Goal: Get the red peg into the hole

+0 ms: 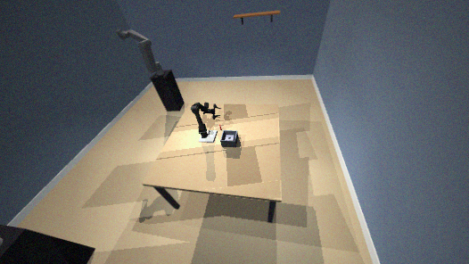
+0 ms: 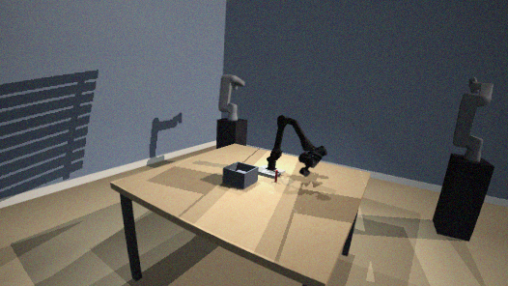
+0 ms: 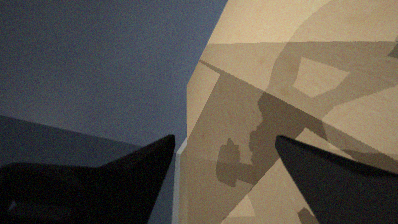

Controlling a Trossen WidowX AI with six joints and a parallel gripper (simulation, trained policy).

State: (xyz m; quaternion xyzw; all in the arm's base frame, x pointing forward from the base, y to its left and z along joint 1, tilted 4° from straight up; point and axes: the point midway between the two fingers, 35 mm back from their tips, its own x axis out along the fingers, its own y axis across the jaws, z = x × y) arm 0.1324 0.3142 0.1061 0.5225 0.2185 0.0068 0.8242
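Note:
The red peg stands upright on the table, beside the open box and near the arm's base. The dark grey box sits on the table; the top view shows a light plate with a dark hole at its bottom. My gripper is open and empty, raised above the table, off to the side of the peg away from the box. Neither peg nor box shows in the wrist view.
The wooden table carries the arm on a white base plate, close to the box. Shadows cross the table top. Grey arms on black pedestals stand away from the table.

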